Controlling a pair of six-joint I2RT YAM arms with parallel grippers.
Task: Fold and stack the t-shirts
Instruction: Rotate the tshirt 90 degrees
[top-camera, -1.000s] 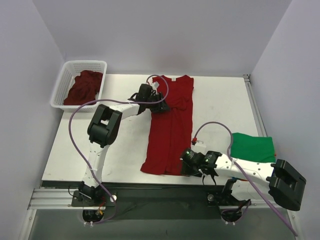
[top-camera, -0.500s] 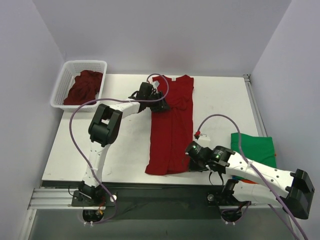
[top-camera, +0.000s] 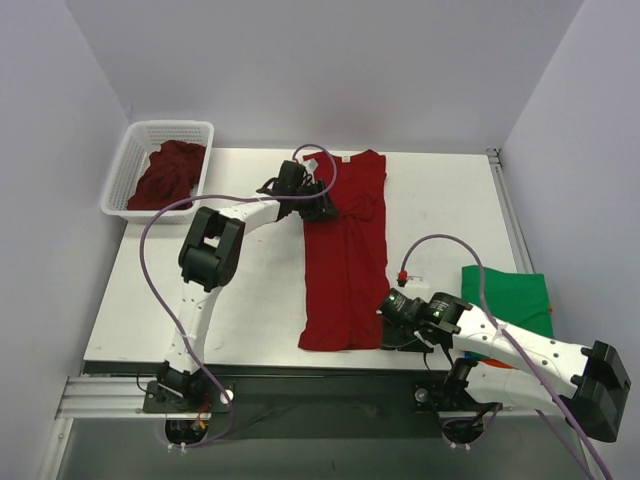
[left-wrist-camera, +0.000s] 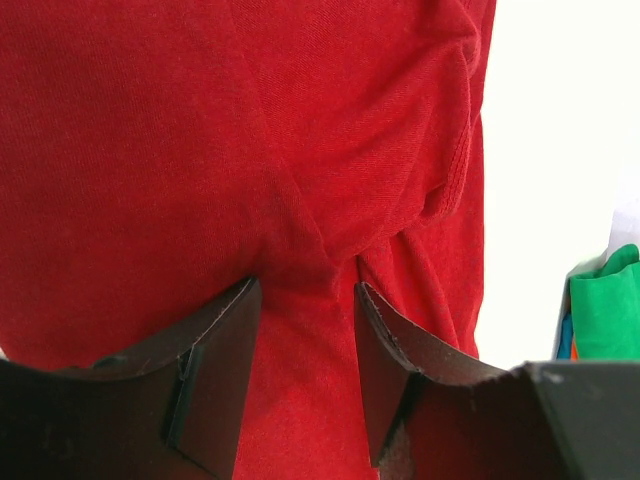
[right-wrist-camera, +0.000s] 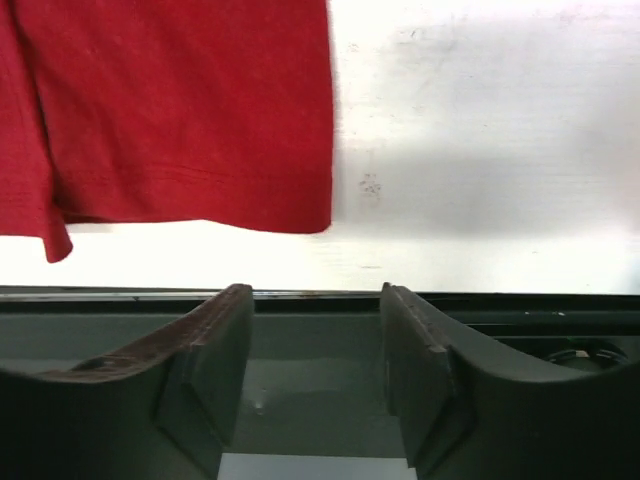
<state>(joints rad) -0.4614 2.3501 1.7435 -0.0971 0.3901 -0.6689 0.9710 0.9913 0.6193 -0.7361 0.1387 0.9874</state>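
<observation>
A deep red t-shirt (top-camera: 345, 250), folded into a long strip, lies down the middle of the white table (top-camera: 440, 200). My left gripper (top-camera: 322, 208) is on the shirt's upper left part, by the sleeve. In the left wrist view the left gripper (left-wrist-camera: 305, 285) has its jaws apart, tips down on the red cloth (left-wrist-camera: 250, 130), with a low ridge of cloth between them. My right gripper (top-camera: 385, 335) is just right of the hem's near corner. In the right wrist view the right gripper (right-wrist-camera: 315, 290) is open and empty, with the hem (right-wrist-camera: 180, 110) ahead to its left.
A folded green t-shirt (top-camera: 505, 295) lies at the right edge, behind the right arm. The white lattice basket (top-camera: 135, 165) at the back left holds crumpled dark red t-shirts (top-camera: 165, 175). The table's front edge and dark rail (right-wrist-camera: 320, 310) run just under the right fingers.
The shirt's lower end has shifted to the right. The right gripper moved right along the hem, let the cloth go, and now stands open. The left gripper has stayed put.
</observation>
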